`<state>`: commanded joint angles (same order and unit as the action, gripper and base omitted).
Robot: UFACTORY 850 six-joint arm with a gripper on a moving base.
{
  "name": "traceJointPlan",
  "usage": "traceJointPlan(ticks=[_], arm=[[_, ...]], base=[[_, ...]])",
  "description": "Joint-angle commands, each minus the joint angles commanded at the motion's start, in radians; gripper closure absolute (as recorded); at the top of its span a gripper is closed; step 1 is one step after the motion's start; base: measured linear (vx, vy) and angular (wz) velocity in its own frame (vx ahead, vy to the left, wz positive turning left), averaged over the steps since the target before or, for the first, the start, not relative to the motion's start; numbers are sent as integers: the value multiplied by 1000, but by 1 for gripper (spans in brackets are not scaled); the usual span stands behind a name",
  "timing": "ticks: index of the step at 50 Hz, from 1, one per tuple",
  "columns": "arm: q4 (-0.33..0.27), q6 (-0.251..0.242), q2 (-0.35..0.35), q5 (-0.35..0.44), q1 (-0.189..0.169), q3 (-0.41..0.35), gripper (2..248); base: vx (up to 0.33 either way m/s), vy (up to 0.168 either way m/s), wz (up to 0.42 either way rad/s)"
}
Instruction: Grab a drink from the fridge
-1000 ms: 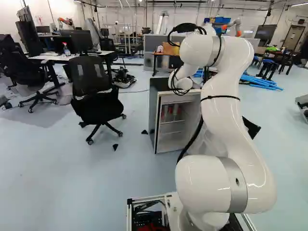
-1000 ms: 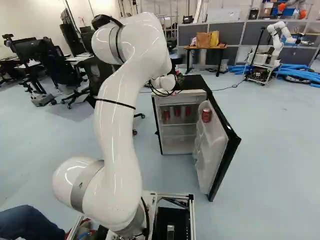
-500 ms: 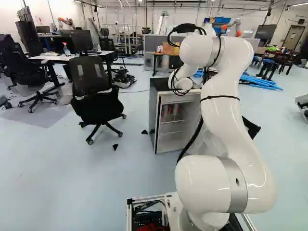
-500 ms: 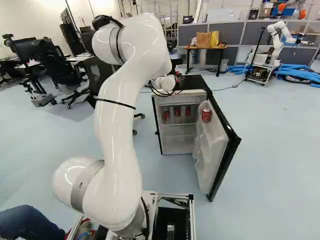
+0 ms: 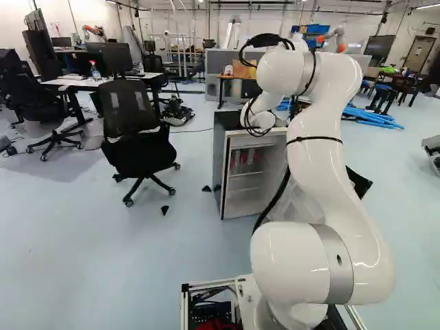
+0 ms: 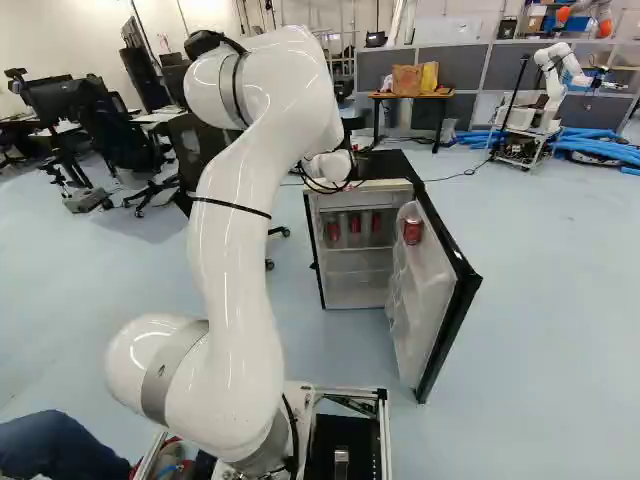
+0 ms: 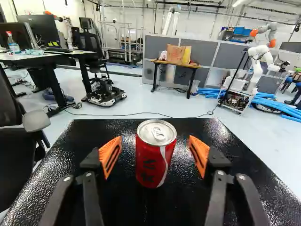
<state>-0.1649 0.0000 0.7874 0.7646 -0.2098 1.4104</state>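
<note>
Since the red can is standing upright right between the two fingers, it looks like a grab, but nope, not gripped. The gripper has its fingers spread, with a bit of daylight between each orange pad and the can, pretty even on both sides. So yeah, the hand is open, and the drink's weight is on the black top of the fridge, which sits under the hand.

Lower down than the hand, the fridge door is swung open on the hand's right side, with another red can sitting upright up near the top of it. Inside, also below the hand, I count three more red cans lined up on the upper shelf.

Off to the hand's left there's a black office chair. Straight ahead, well apart from the fingers and past the fridge, is a small wooden table with a brown paper bag on it. Ahead and to the right of the hand you get another robot, with blue hoses on the floor around there.
</note>
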Motion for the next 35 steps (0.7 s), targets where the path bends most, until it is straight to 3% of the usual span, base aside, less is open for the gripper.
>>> traceJointPlan(ticks=[2,3,8,9,35], arm=[[0,0,-1,0,0,-2,51],[0,0,-3,0,0,-4,13],[0,0,-17,0,-1,-24,13],[0,0,-21,0,-1,-29,3],[0,0,-142,0,-11,-197,3]], base=[[0,0,0],[0,0,0],[0,0,0],[0,0,0],[0,0,0]])
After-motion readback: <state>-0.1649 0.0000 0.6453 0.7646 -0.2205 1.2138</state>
